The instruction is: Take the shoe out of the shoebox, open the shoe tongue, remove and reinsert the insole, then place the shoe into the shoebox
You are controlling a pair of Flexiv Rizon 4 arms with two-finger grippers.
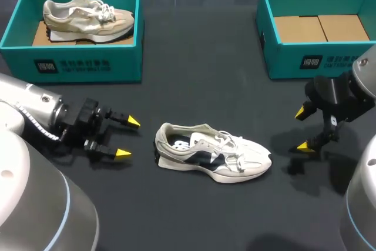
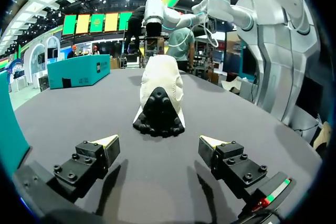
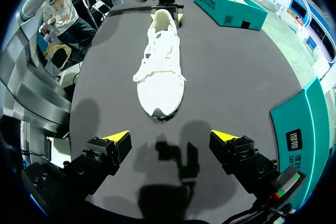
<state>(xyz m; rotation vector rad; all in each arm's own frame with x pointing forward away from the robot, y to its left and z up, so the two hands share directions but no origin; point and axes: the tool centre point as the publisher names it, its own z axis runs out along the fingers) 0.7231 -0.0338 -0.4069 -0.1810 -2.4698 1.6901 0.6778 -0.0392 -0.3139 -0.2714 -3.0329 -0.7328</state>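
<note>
Surface (image 1: 194, 57): dark, matte, broad; carries everything listed below.
Shoe (image 1: 211, 153): white trainer with dark side panels, standing on its sole in the open middle, out of any box. Heel toward the left claw (image 1: 127, 137), toe toward the right claw (image 1: 303, 129), touching neither.
Left claw: fingers spread, holding nothing, low over the surface just behind the heel.
Right claw: fingers spread, empty, near the toe but apart from it.
Empty shoebox (image 1: 317, 57): far right, bare cardboard floor; likely where this shoe belongs.
Other shoebox (image 1: 70, 66): far left, holds a beige shoe (image 1: 88, 17).
Weight: judged light; one claw should lift it.
Stiffness: sole looks thick and firm along its length. Upper looks like soft fabric and would cave if pinched across the middle.
Laces: white, lying loose over the tongue; could snag a finger.
Tongue: soft, thin flap; best taken by its top edge and drawn toward the toe.
Insole: a dark patch shows down the opening, probably the insole, though the view is too small to be sure. Expect it thin and floppy; pinch it at the heel end.
Best hold: across the firm heel or the sole's sides, one claw steadying while the other works in the opening.
</note>
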